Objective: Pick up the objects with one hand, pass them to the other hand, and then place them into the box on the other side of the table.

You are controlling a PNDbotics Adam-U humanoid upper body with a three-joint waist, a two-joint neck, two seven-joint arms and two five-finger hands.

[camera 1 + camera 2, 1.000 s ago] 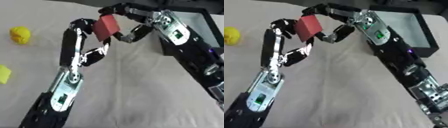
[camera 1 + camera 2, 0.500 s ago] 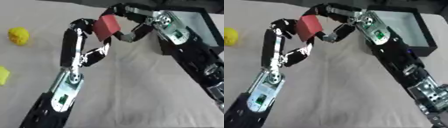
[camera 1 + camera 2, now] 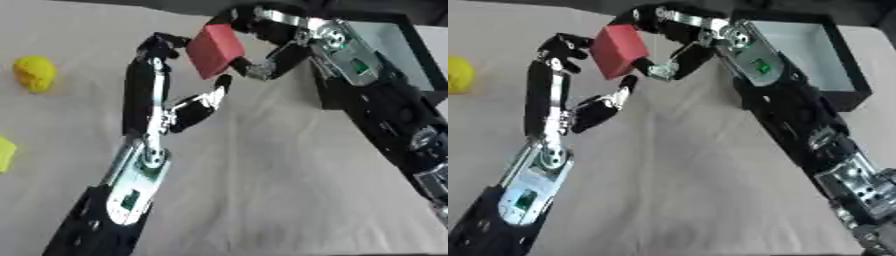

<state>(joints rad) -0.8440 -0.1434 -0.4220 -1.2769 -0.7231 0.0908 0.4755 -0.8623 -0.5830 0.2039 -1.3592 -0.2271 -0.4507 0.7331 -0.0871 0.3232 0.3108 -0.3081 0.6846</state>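
The red block (image 3: 618,51) is held above the bench (image 3: 693,200), midway through the handover, just left of the black box (image 3: 811,47). It is being released by the left hand (image 3: 579,95), one finger curled over its upper left edge and another reaching up toward its lower corner, while the right hand (image 3: 677,37) is curled round its top and right side. A drop is judged the main risk: should the block not be properly seated in the right hand as the left lets go, the block could be tipped out and fall to the bench short of the box. A tug against the other hand could also twist it. Compared with a second ago, the left hand has opened; the block is now held by the right hand at much the same spot. A yellow object (image 3: 35,74) lies well apart at the left.
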